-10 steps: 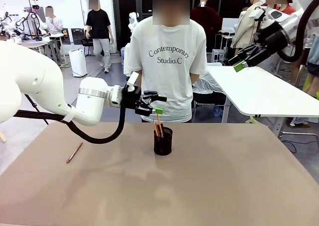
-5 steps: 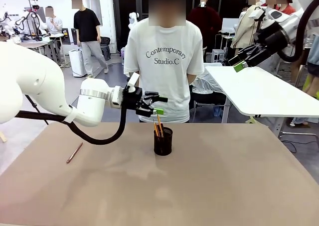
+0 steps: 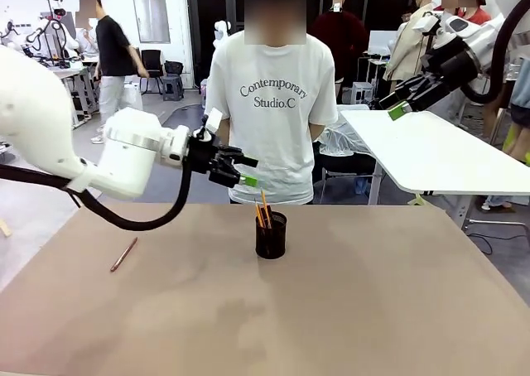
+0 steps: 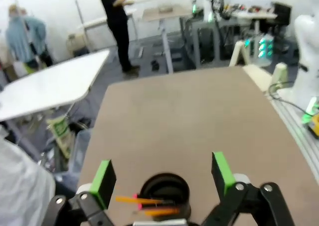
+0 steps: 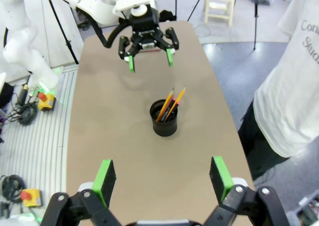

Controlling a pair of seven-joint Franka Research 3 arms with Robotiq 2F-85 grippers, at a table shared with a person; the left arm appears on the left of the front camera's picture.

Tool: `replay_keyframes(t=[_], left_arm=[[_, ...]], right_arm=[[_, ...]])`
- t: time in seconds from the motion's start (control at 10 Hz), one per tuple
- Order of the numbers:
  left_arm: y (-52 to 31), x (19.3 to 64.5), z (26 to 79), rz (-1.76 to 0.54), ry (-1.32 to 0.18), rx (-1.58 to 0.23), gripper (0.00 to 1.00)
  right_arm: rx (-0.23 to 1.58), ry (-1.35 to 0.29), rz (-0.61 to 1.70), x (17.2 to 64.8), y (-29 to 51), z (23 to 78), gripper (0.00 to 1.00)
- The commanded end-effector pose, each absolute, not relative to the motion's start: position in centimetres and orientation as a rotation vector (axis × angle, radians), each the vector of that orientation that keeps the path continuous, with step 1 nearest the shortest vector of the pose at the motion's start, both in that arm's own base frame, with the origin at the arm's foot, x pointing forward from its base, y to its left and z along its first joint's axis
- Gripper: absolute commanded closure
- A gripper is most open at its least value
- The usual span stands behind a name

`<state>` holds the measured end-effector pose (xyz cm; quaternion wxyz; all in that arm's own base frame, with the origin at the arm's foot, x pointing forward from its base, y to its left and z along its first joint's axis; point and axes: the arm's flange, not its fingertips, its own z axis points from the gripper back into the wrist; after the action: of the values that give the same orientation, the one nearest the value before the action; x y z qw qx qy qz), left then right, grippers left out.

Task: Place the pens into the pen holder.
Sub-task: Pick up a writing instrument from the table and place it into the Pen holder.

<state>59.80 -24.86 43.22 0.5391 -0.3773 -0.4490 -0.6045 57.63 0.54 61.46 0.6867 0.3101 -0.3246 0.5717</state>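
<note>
- Leftward from the pen holder (image 3: 271,237), left gripper (image 3: 246,171) has withdrawn, spread, empty.
- Right gripper (image 3: 397,104): spread, idle.
- Brownish-pink pen (image 3: 124,253) likely next; straddle its middle.

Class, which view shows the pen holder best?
The right wrist view: the pen holder appears whole from above, pens inside. The front view shows its side; the left wrist view catches it blurred at the bottom edge.

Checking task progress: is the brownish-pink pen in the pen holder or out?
Out. The brownish-pink pen lies flat on the table, well to the left of the pen holder, apart from it.
</note>
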Motion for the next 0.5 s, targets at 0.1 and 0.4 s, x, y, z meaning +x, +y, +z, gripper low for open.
replay_keyframes(t=[0.1, 0.4], left_arm=[[-23.7, 56.0, 46.0, -1.353, -0.945, -0.693, 0.00], [-21.8, 54.7, 47.1, -1.209, -0.770, -0.612, 0.00]], right_arm=[[0.695, -0.726, 1.284, 57.6, 0.5, 61.7, 0.00], [0.695, -0.726, 1.284, 57.6, 0.5, 61.7, 0.00]])
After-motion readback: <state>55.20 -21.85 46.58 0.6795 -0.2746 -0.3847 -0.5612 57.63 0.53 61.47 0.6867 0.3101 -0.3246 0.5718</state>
